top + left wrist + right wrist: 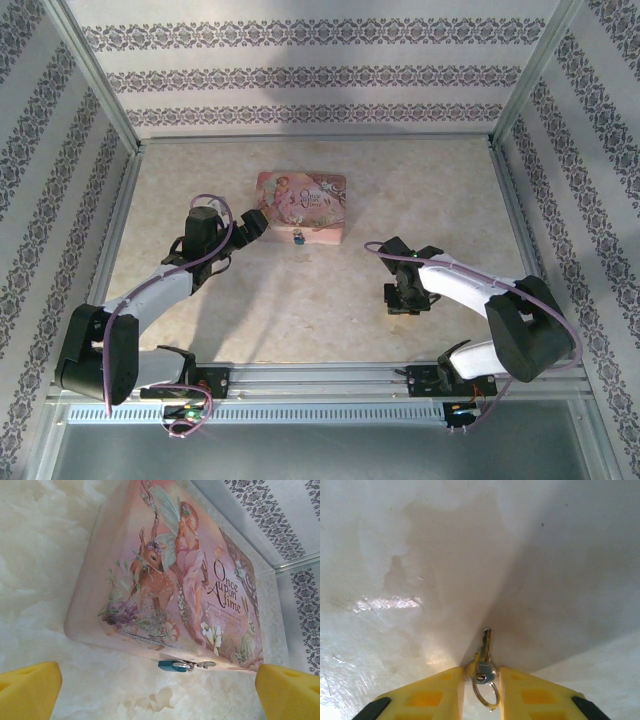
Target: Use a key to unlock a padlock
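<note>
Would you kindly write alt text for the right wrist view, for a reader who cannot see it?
A metal key lies with its head between the right gripper's closing yellow fingers, blade pointing away from the camera, a wire ring hanging from the head. Behind it is the pale, glossy table, shadowed around the key.

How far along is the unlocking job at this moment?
Done: the right gripper has reached the key. In hand: it is closing on the key's head; the left gripper, open, faces the pink box. Left: the padlock hangs at the box's front edge, far from the key; carrying, inserting and turning remain.
</note>
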Robot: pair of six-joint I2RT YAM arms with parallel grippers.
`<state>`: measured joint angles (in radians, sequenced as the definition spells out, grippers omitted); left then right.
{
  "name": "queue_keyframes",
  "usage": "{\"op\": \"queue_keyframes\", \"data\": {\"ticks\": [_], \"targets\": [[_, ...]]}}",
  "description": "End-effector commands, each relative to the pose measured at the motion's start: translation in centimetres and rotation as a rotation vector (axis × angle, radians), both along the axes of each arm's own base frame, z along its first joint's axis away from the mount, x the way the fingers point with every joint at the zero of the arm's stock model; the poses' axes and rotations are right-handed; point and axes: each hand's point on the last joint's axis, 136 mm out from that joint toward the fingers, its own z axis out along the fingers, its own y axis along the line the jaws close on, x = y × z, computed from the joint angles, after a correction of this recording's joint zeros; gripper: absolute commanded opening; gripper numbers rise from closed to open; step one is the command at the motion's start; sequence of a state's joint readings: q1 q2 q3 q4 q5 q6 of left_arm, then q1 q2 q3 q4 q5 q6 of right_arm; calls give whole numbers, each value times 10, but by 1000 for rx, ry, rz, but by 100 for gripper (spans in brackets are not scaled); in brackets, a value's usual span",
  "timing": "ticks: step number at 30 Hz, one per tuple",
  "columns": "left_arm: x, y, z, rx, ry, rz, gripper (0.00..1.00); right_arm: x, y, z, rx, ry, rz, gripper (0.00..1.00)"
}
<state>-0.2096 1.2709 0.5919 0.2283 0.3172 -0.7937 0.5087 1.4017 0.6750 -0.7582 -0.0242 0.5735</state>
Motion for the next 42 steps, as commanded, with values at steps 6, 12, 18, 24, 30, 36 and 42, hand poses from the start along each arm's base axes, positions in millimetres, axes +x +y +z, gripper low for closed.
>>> {"op": "queue_keyframes", "data": {"ticks": [6,12,18,24,30,36,42], "targets": [[5,-3,11,12,-29,-10,99,0,-2,-5,-33,10,16,16],[5,-2,13,16,-33,-10,99,4,-1,-5,-35,5,27,10],[4,-2,16,26,-37,-14,99,5,2,-4,-23,7,43,4],[0,0,18,35,-34,-15,99,10,1,4,-19,-33,55,0],[-10,-4,19,2,-8,-29,99,27,8,27,18,-145,107,0],[-19,-15,30,-121,13,-48,99,52,23,64,100,-331,192,0],[-19,-33,49,-317,12,-66,98,79,55,112,288,-547,222,0]]}}
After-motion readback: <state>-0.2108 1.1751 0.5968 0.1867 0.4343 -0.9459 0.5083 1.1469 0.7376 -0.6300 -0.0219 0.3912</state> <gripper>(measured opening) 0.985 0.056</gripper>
